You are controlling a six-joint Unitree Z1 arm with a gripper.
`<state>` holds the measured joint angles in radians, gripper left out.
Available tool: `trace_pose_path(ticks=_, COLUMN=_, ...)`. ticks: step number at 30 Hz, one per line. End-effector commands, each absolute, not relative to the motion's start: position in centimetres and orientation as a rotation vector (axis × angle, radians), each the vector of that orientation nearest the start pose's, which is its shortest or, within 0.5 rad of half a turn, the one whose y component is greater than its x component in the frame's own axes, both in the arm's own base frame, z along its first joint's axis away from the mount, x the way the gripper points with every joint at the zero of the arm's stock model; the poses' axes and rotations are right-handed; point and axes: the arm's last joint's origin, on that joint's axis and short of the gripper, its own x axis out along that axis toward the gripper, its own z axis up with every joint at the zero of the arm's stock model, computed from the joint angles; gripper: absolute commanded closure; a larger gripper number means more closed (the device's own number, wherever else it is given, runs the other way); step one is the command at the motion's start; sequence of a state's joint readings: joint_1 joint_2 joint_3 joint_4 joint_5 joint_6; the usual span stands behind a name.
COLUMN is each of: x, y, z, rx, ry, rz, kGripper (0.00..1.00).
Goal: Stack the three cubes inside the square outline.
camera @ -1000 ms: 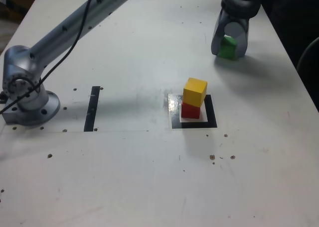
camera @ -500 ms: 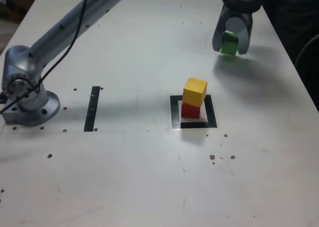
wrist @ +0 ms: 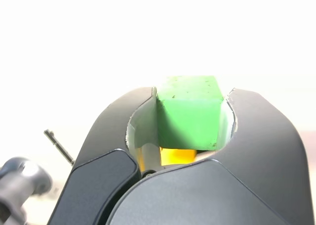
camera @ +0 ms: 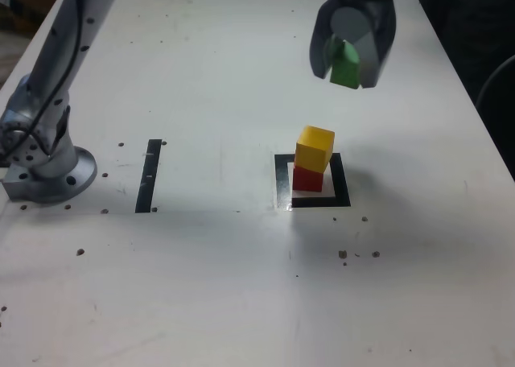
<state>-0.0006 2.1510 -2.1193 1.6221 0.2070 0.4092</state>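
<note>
The green cube (camera: pixel 347 67) hangs in the air, pinched between the two dark jaws of the hand (camera: pixel 348 69), at about twelve o'clock from the stack and well clear of the tabletop (camera: pixel 241 286). In the exterior view a good part of the green cube shows between and below the jaws, and it plainly hangs tilted there. The wrist view shows more: the green cube (wrist: pixel 188 111) sits with one flat face toward the camera, its edges roughly square to the jaws, and the hand (wrist: pixel 185 116) presses on two opposite sides. A sliver of yellow (wrist: pixel 177 156) shows just past the cube's edge in that view; it cannot be told for sure what it is, and the rest of that picture is washed out white. On the tabletop, the yellow cube (camera: pixel 315 148) rests on the red cube (camera: pixel 307 178), turned slightly askew to it, and hides most of the red one's top. The red cube stands on the white centre of the square outline (camera: pixel 341 191), whose far edge is partly hidden behind the stack. At nine o'clock from the outline, well apart, lies a straight black tape strip (camera: pixel 148 176), and beyond it the arm's grey base (camera: pixel 44 162), cut off by the exterior view's left edge.
</note>
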Motion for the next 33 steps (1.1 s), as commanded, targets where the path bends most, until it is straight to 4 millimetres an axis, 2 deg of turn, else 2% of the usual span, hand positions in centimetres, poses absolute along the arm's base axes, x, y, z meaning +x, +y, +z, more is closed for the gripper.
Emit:
trace_pose_path(ticks=1, x=35.9, y=-0.3, z=38.1, rx=0.491, ry=1.547, rz=-0.156, kGripper=0.84)
trace_pose_path(ticks=7, x=33.3, y=-3.3, z=39.2, rx=0.486, ry=1.523, rz=-0.181, kGripper=0.84)
trace_pose_path(ticks=16, x=33.8, y=-6.5, z=37.9, rx=0.471, ry=1.549, rz=-0.224, kGripper=0.84)
trace_pose_path(ticks=23, x=34.6, y=-6.8, z=36.6, rx=0.478, ry=1.582, rz=-0.232, kGripper=0.84)
trace_pose_path(ticks=33, x=36.7, y=-6.3, z=33.5, rx=0.475, ry=1.661, rz=-0.224, kGripper=0.83)
